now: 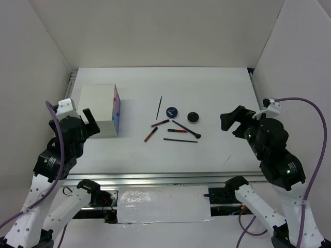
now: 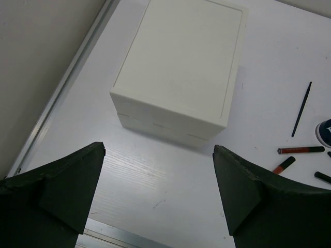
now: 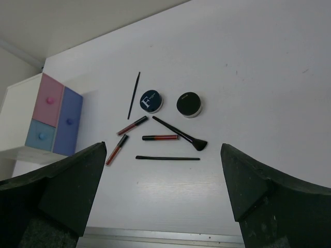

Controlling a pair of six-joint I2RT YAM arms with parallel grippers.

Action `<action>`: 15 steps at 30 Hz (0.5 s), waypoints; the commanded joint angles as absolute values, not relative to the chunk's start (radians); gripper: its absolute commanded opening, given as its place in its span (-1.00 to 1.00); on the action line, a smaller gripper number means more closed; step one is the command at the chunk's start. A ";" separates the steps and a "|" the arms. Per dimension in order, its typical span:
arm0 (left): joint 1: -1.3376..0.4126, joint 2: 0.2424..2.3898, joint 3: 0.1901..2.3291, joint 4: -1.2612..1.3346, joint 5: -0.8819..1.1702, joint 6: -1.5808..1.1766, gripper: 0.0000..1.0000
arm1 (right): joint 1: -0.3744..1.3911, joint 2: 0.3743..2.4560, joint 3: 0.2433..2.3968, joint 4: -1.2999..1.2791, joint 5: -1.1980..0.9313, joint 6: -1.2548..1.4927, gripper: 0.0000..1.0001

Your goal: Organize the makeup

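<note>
The left fingers (image 2: 77, 175) are wide open and hold nothing, close to the white box (image 1: 98, 106). The makeup (image 1: 176, 130) lies in the middle of the surface (image 1: 222, 88). The right fingers (image 3: 258, 191) are wide open and empty too.

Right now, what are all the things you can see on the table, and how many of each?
box: 1, white with pink and blue drawers, left side of the table
blue-topped compact: 1, round, middle
black compact: 1, round, just right of the blue-topped one
red-and-black sticks: 3, below the compacts
thin black sticks: 2, one left of the blue-topped compact, one nearest the arms
brush: 1, black, slanting below the black compact
table: 1, white
left fingers: 2, black, open, near the box
right fingers: 2, black, open, right of the makeup
</note>
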State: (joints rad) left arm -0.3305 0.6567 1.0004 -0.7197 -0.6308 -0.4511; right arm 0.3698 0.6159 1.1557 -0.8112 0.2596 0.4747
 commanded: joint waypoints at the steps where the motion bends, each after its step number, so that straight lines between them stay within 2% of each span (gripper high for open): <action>1: -0.327 0.657 0.996 -0.664 -0.635 -0.459 0.99 | 0.376 0.621 1.180 -0.818 0.284 0.476 0.99; 8: -0.327 0.634 0.977 -0.655 -0.634 -0.462 0.99 | 0.376 0.600 1.160 -0.779 0.261 0.472 0.99; 11: -0.327 0.632 0.966 -0.647 -0.626 -0.468 0.99 | 0.376 0.592 1.109 -0.677 0.096 0.460 0.99; 15: -0.316 0.632 0.954 -0.637 -0.620 -0.476 0.99 | 0.376 0.649 0.941 -0.337 -0.226 0.580 0.99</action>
State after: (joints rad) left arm -0.3279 0.6376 0.9604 -0.6876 -0.6258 -0.4538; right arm 0.3698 0.5934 1.0229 -0.6098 0.0235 0.5041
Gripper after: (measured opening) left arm 0.994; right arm 0.997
